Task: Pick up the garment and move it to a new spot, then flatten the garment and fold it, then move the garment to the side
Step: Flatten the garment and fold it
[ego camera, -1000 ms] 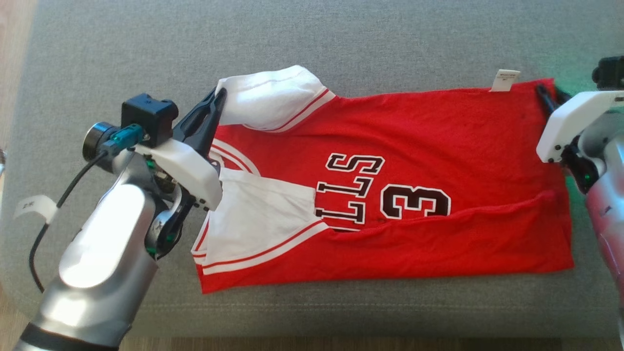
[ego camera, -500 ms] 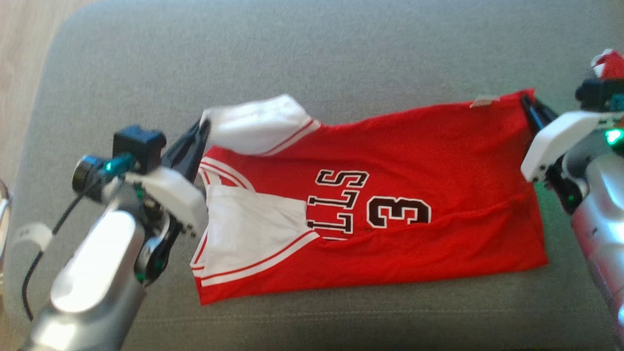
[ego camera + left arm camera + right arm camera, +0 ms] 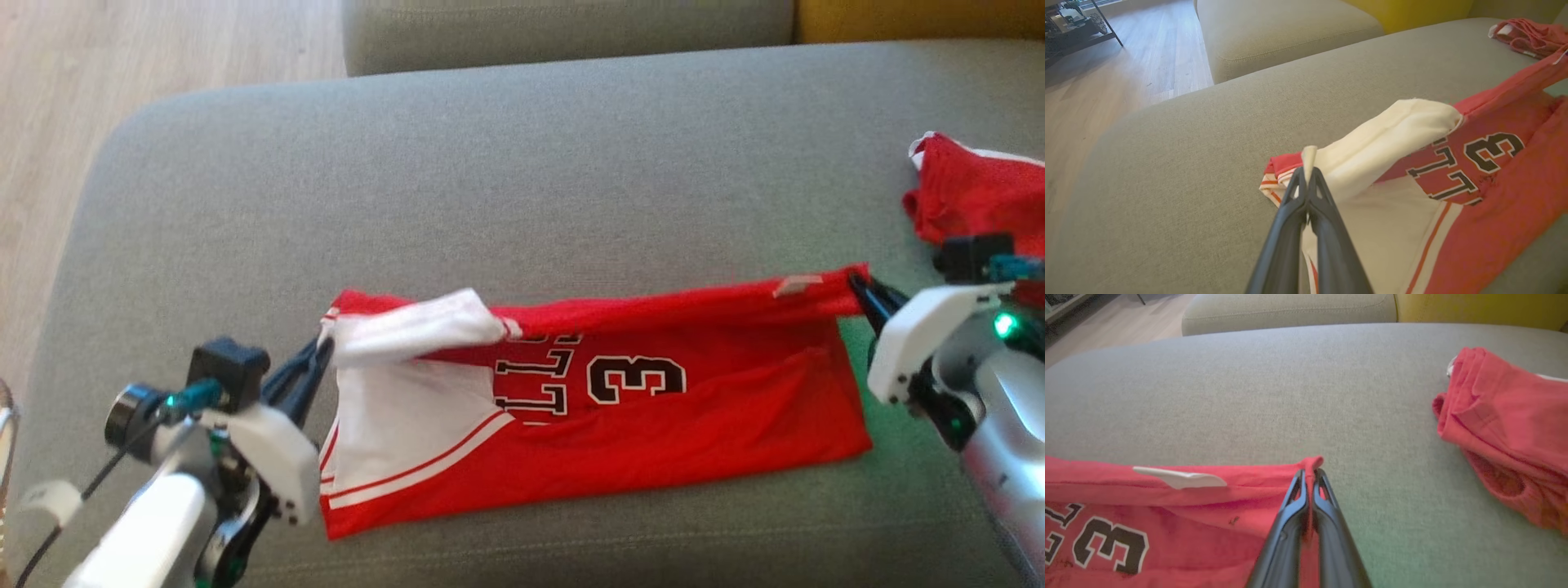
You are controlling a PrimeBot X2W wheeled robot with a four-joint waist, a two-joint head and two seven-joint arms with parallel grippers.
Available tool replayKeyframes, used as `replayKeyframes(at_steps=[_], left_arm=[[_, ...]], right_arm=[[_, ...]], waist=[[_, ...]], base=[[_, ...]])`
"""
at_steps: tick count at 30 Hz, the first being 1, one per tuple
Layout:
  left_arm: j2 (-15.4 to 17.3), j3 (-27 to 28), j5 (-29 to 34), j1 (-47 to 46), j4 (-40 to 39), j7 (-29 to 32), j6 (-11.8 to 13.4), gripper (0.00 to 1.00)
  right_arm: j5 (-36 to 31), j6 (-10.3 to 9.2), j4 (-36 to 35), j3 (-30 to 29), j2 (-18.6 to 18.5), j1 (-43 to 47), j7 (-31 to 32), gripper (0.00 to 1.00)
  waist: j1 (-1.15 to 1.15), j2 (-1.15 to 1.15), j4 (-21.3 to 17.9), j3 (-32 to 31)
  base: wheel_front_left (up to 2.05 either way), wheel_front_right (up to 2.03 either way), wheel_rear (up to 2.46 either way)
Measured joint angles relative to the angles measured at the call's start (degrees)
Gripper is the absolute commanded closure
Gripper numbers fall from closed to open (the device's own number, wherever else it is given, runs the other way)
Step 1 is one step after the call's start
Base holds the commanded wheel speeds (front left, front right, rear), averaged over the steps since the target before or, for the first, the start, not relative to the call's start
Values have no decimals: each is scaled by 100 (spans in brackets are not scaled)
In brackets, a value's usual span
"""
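The garment (image 3: 653,425) is a red jersey with white side panels and a black "3", spread across the grey cushion (image 3: 490,180). My left gripper (image 3: 320,353) is shut on the white shoulder end (image 3: 1372,143) of it, lifting that edge. My right gripper (image 3: 856,283) is shut on the far hem corner (image 3: 1312,462), beside a white tag (image 3: 1180,478). The far edge of the jersey is raised between the two grips and hangs over the lettering; the near half lies flat.
A second red cloth (image 3: 971,192) lies bunched at the cushion's far right (image 3: 1506,424). Another grey seat (image 3: 563,33) and a yellow one (image 3: 914,16) stand behind. Wooden floor (image 3: 122,73) runs along the left.
My right gripper has shut on the hem corner. It has lifted its end of the jersey's far edge, and both grippers have drawn the edge nearer over the lettering. The head camera has tilted up, bringing the seats behind into view.
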Motion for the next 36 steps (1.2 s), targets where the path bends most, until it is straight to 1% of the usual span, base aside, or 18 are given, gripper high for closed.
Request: replayKeyframes(at_steps=[9,12,16,17,18,19,21,23,25,27,29,32,34,36], left_arm=[[454,-219,-60,726,-739,512,-5,100],[571,-314,-168,915,-898,748,-97,100],[662,-408,-213,1100,-972,894,-109,100],[661,-413,-245,1137,-976,920,-134,84],[660,-422,-294,1171,-972,954,-132,44],[660,-435,-303,1190,-970,994,-119,0],[664,-439,-287,1193,-964,988,-59,0],[682,-419,-204,1192,-951,939,56,0],[686,-316,-181,1193,-946,781,199,0],[678,-199,-213,1194,-951,661,290,0],[627,-44,-214,1193,-984,445,477,0],[456,268,-341,1192,-1049,13,757,0],[258,503,-477,1189,-1109,-331,922,0],[34,704,-628,1190,-1146,-671,1035,0]], right_arm=[[330,0,-387,196,-231,548,582,100],[405,0,-521,237,-270,681,737,100],[465,0,-571,237,-282,834,943,100],[488,0,-572,237,-281,879,1010,42],[503,0,-569,204,-276,923,1065,0],[569,0,-567,132,-269,967,1111,0],[606,0,-571,18,-269,1008,1158,0],[613,0,-662,-107,-271,1015,1152,0],[591,0,-808,-204,-271,1017,1136,0],[577,0,-978,-303,-268,1030,1102,0],[526,0,-1198,-464,-256,1064,955,0],[452,0,-1602,-727,-167,1100,627,0],[410,0,-1950,-900,-51,1104,352,0],[319,0,-2325,-1077,58,1178,31,0]], waist=[[0,0,-18,-211],[0,0,-10,-245],[0,0,-8,-293],[0,0,-8,-306],[0,0,-9,-317],[0,0,-9,-328],[0,0,-5,-352],[0,0,-9,-380],[0,0,-22,-406],[0,0,-41,-427],[1,0,-54,-438],[0,0,-65,-468],[1,0,-61,-488],[1,0,-45,-505]], base=[[0,0,0],[0,0,0],[0,0,0],[0,0,0],[0,0,0],[0,0,0],[0,0,0],[0,0,0],[0,0,0],[0,0,0],[0,0,0],[0,0,0],[0,0,0],[0,0,0]])
